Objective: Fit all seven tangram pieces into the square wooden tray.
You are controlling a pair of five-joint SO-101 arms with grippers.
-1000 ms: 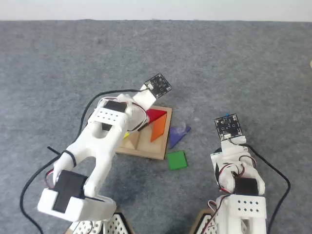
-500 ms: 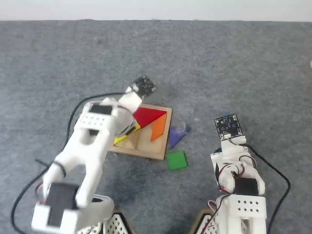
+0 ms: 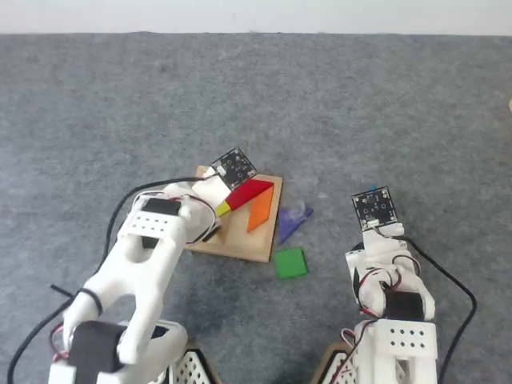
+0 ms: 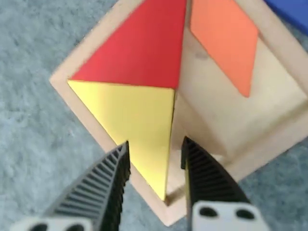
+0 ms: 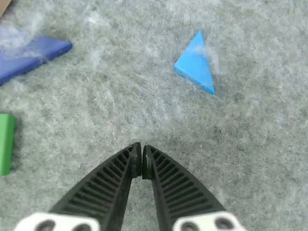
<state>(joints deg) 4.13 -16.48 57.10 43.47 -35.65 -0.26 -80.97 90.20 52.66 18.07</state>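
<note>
The square wooden tray lies mid-table. In it are a red triangle, an orange parallelogram and a yellow triangle. My left gripper hangs open just above the tray, its fingers either side of the yellow triangle's tip, beside the red triangle and the orange piece. A dark blue piece and a green square lie on the carpet by the tray's right side. My right gripper is shut and empty over bare carpet, short of a light blue triangle.
Grey carpet covers the whole table. The right arm stands to the right of the loose pieces. The dark blue piece and the green square lie off to one side of the right gripper. Bare wood shows in the tray.
The left arm swung left and drew back, its wrist camera now lower over the tray's near-left part. The yellow triangle now shows in the tray. The right arm has not moved.
</note>
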